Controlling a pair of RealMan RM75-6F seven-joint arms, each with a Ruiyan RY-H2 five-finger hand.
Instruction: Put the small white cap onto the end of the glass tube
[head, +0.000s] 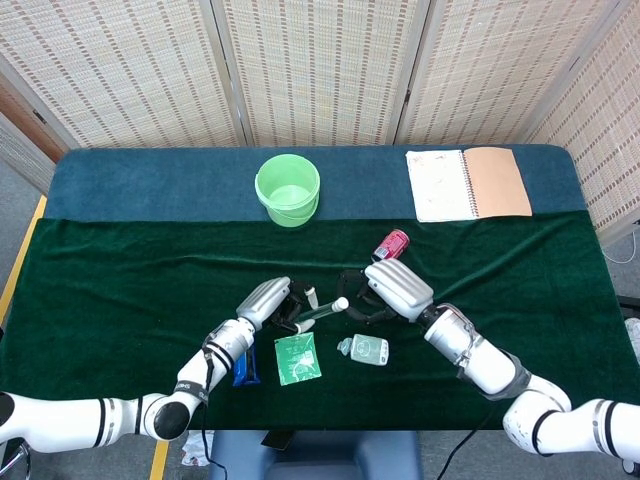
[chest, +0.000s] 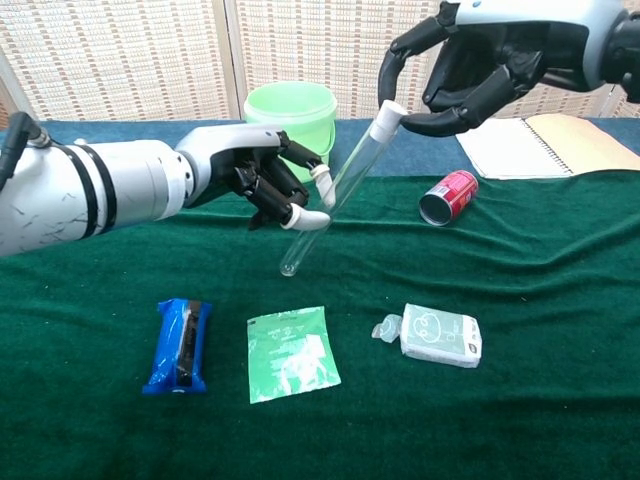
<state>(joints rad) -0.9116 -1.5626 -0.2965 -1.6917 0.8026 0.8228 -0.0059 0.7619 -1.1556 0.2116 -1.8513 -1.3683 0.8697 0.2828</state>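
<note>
White cap (chest: 388, 117) sits on the tilted glass tube's (chest: 333, 195) upper end, pinched by the right hand's (chest: 470, 70) fingers; the left hand (chest: 262, 178) grips the tube's middle.

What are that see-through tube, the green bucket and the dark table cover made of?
The tube looks like clear, glossy glass: the background shows through it, and its closed end is rounded. The bucket seems to be smooth plastic in an even pale green, with a thin rim. The table cover looks like soft, matte, velvety fabric, since it shows folds and creases.
</note>
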